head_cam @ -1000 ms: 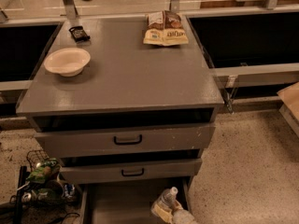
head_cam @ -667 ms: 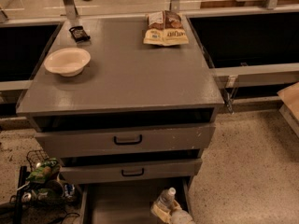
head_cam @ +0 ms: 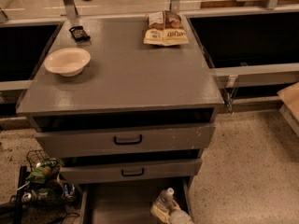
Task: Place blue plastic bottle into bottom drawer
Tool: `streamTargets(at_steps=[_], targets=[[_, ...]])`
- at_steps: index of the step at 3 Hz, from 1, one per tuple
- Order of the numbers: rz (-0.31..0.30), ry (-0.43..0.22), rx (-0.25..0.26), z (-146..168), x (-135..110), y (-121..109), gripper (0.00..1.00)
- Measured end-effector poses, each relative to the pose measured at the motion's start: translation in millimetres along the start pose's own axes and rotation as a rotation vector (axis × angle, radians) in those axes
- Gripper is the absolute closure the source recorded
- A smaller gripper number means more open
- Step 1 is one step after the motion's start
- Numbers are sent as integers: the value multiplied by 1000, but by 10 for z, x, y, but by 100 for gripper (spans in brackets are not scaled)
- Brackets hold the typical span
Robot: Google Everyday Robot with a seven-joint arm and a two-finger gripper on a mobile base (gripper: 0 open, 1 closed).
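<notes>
The pale two-finger gripper (head_cam: 163, 213) sat at the very bottom edge of the view, low over the right side of the pulled-out drawer. It was clenched round the lower part of the clear ribbed plastic bottle with the white cap (head_cam: 165, 198). The bottle stood nearly upright, tipped a little to the right, inside the wide shallow grey bottom drawer (head_cam: 117, 204), near its right wall. I couldn't tell whether its base touched the floor.

To my eye this was the placing step, almost finished. The next move called for settling the bottle on the drawer floor, letting go, and lifting clear without knocking it over.

Above, the two grey upper drawers with black bar handles (head_cam: 127, 139) sat slightly ajar. On the grey cabinet top (head_cam: 126, 78) were a white bowl (head_cam: 67, 61) and a snack bag (head_cam: 165, 29), well apart.
</notes>
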State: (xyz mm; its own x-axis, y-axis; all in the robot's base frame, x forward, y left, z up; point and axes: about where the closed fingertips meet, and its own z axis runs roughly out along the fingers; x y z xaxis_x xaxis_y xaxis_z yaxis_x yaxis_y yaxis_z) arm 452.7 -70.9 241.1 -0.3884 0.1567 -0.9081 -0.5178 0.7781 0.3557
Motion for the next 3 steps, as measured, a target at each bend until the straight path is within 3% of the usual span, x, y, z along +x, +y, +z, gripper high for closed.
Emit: streamTargets(at_steps=[3], targets=[[-37, 2, 47, 85, 167, -34, 100]])
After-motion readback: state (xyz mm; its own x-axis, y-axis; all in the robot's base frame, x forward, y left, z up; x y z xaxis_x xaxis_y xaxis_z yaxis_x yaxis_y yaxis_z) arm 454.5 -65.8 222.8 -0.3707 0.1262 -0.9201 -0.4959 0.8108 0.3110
